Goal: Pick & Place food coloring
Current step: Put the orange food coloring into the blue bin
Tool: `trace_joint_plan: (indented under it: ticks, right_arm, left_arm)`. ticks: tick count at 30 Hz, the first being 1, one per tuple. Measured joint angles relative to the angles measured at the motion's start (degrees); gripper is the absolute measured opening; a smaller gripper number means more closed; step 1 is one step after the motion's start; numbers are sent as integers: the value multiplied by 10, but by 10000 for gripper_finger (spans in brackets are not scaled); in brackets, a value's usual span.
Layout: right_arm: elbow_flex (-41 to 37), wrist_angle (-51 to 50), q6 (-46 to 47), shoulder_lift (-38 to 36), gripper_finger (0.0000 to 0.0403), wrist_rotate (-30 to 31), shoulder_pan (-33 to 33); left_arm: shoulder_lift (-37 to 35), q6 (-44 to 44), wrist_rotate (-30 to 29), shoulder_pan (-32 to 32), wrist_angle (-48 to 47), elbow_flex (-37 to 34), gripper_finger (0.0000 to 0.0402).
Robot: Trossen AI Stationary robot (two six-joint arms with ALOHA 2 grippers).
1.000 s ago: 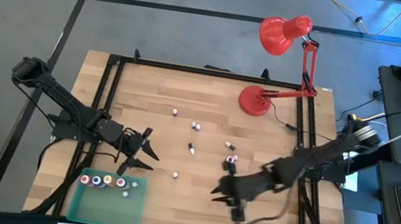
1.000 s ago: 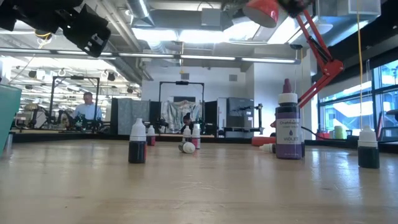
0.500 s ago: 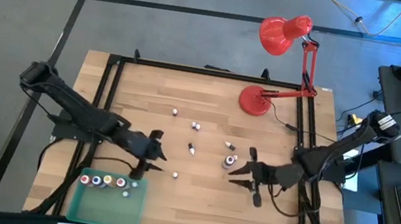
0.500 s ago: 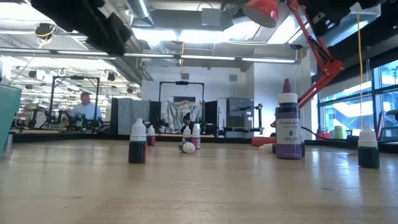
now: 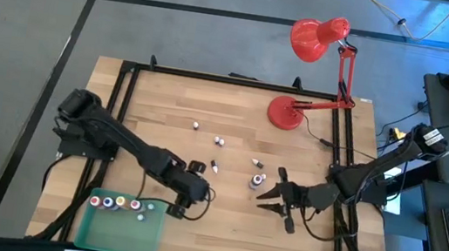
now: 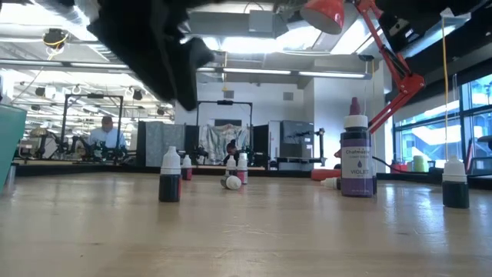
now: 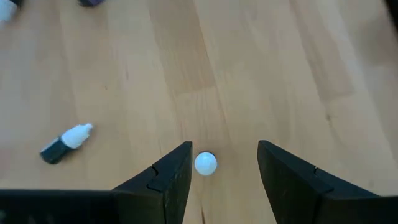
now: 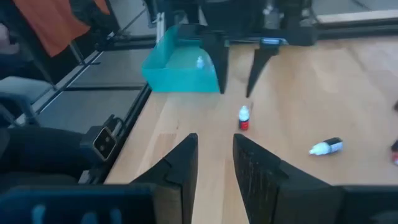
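Your table (image 5: pixel 296 241) is a light wood top inside a black frame, standing on a grey floor; the low view looks past it into a lit workshop where a person (image 6: pixel 108 132) sits far off on the left. At the table's near left corner you have the green tray (image 5: pixel 119 234), with a row of bottles (image 5: pixel 120 204) standing along its far wall.

Just past the tray's right end, your left gripper (image 5: pixel 194 193) points down at the wood with its jaws partly open. In the left wrist view a bottle (image 7: pixel 206 163) stands upright between the two fingers (image 7: pixel 169 177), its white cap closer to one finger, touching neither that you can see. Beside it a dark bottle (image 7: pixel 66 141) lies on its side.

Toward the far edge, more small bottles stand scattered in the middle of the table: one (image 5: pixel 195 126) farthest left, then two (image 5: pixel 219 141) close together. In the low view, a dark bottle (image 6: pixel 170 176) stands to the left and a taller violet one (image 6: pixel 356 158) to the right.

Right of centre, another bottle (image 5: pixel 257 181) stands just beside your right gripper (image 5: pixel 267 197), whose jaws are narrow and hold nothing. It hovers above the wood near the right edge.

At the far right corner sits the red lamp (image 5: pixel 286 112).
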Motion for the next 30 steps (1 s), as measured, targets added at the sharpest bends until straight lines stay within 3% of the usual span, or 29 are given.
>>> trace_joint_plan:
  ticks: [16,30]
  right_arm:
    - [0,0,45,30,104,-2,2]
    - [0,-1,58,30,104,-5,2]
  left_arm:
    - [80,-30,-9,5,-6,2,177]
    - [82,-30,-7,2,-2,1,177]
